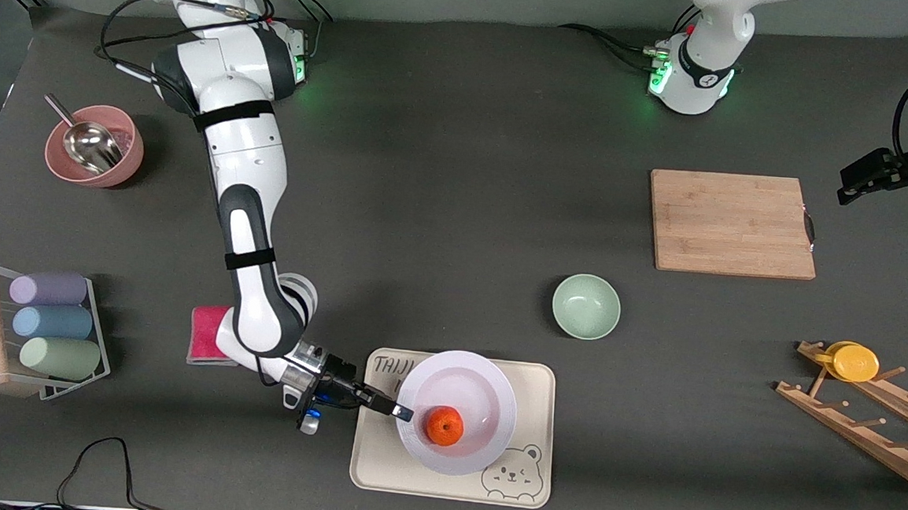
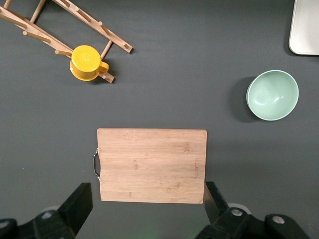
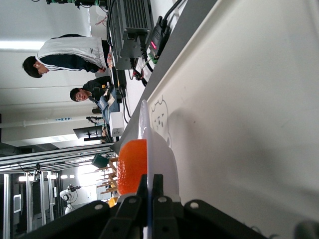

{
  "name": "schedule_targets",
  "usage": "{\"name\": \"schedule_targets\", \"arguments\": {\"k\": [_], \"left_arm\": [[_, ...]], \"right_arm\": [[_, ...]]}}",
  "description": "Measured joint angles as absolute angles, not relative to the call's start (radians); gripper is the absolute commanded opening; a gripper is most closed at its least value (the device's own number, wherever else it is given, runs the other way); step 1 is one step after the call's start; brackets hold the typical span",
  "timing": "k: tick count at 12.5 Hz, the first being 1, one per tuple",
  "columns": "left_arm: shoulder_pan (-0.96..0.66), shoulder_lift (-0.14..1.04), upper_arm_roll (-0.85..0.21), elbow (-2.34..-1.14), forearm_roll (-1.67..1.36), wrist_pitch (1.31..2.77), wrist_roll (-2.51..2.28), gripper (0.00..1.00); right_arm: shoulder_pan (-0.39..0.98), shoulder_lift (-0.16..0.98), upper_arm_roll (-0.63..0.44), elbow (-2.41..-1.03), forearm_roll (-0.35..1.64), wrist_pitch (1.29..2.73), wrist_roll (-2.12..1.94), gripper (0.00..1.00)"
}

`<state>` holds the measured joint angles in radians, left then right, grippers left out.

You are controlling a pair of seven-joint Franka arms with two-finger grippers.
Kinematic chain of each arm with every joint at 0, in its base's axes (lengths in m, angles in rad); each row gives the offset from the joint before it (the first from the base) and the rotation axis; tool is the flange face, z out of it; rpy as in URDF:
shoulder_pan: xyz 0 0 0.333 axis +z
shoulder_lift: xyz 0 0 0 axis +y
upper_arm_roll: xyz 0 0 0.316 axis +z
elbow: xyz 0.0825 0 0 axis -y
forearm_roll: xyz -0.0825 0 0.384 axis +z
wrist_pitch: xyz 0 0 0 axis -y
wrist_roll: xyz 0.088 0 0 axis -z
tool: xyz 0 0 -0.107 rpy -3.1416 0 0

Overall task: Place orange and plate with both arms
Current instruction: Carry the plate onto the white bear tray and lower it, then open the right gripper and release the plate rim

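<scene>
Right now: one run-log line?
right hand: shut on plate rim | orange: on plate | plate: over tray | left hand: open, over cutting board

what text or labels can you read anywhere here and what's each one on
"TAIJ": printed on the beige bear tray, at its corner nearest the right gripper; the rest of the word is hidden under the plate.
A second line below it starts with one partly covered letter, not readable.
A faint mark on the wooden cutting board is too small to read.
Nothing else readable.

Front camera looks steeply down over the whole desk (image 1: 462, 129); left wrist looks straight down on the cutting board (image 2: 152, 165), shared with front.
</scene>
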<state>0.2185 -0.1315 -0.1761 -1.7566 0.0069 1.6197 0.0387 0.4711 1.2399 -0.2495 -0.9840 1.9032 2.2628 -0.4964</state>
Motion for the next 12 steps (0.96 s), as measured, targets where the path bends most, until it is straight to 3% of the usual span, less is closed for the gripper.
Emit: {"name": "schedule_targets", "arguments": {"k": [6,9,10,11,12], "left_arm": [[0.219,-0.132,-0.176,-1.757,0.007,1.620,0.039,1.00],[0.219,-0.132,-0.176,-1.757,0.007,1.620,0.039,1.00],[0.219,-0.132,-0.176,-1.757,0.007,1.621,0.039,1.00],[0.219,-0.132,-0.176,-1.757,0.007,1.621,0.039,1.00],[0.219,-0.132,-0.176,-1.757,0.007,1.621,0.039,1.00]], "right_arm": [[0.452,1.280,-0.227,-0.940,1.904,2.286,-0.572,0.02],[0.451,1.287,-0.226,-0.927,1.904,2.299,-0.596,0.37],[0.448,1.287,-0.226,-0.926,1.905,2.299,-0.596,0.78],[0.445,1.287,-0.226,-0.924,1.905,2.299,-0.598,1.00],[0.442,1.287,-0.226,-0.922,1.905,2.299,-0.599,1.00]]}}
